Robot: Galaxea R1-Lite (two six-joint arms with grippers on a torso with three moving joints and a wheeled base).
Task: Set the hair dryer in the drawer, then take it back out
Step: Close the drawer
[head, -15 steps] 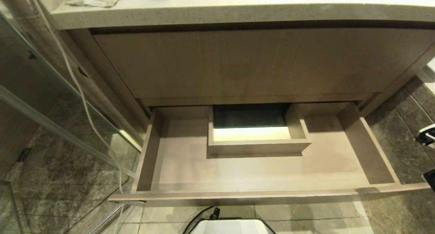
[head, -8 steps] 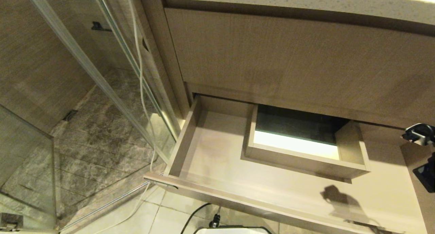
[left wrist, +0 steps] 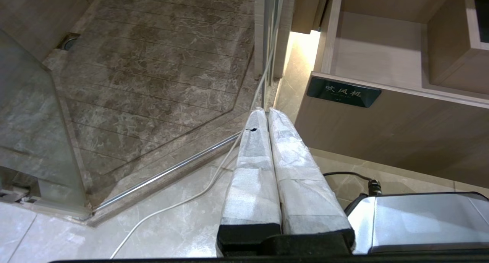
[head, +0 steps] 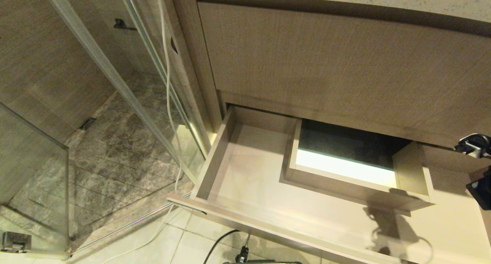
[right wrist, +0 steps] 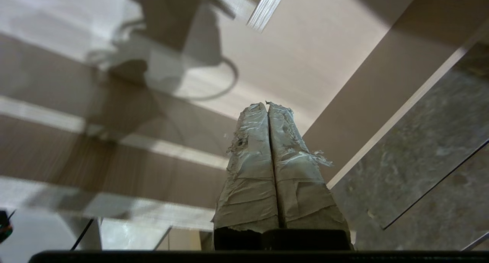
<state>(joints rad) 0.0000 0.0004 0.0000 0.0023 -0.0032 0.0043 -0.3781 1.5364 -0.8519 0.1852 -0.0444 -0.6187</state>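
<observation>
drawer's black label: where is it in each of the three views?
Head view: the black label shows only as a thin dark sliver under the front rim of the open drawer, lower centre-left.
Left wrist view: plainly seen, upper right of centre, on the drawer front.
Right wrist view: not in it.
Shared landmark: the drawer's pale wooden floor.

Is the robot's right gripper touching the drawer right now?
Apart. In the right wrist view the shut right gripper hangs above the drawer, and its shadow lies well away from the fingertips on the drawer floor, so there is air between them.
</observation>
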